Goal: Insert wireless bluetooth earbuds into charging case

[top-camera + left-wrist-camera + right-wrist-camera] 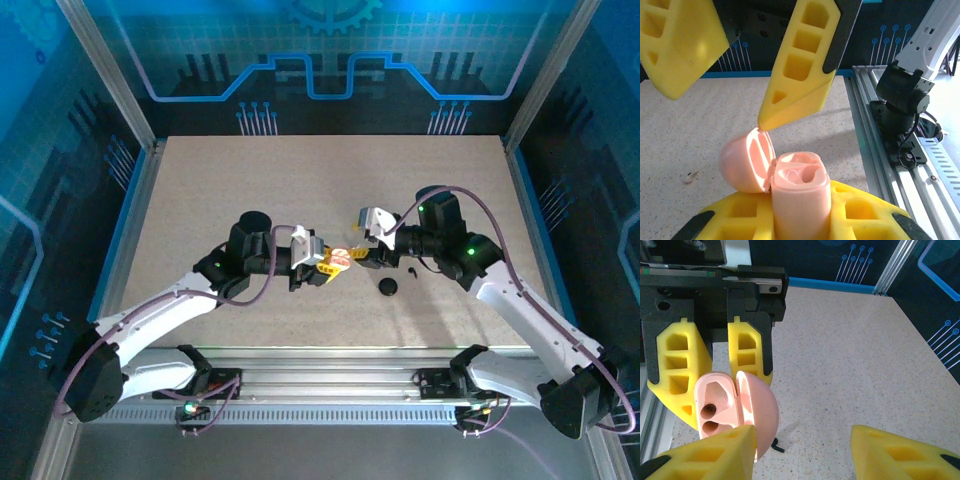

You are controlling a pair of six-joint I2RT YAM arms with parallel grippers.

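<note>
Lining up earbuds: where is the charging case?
Top view: the open pink case is clamped in the left end effector over the table middle, close beside the right end effector.

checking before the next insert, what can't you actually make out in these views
- Top view: the charging case is too small, wedged between the left gripper and the right gripper; its sockets are unreadable.
- Left wrist view: the case's lower body is hidden inside the left gripper. Contact between the right gripper and the lid is unclear.
- Right wrist view: a small black piece on the table, partly behind the lid, is too small to identify.
</note>
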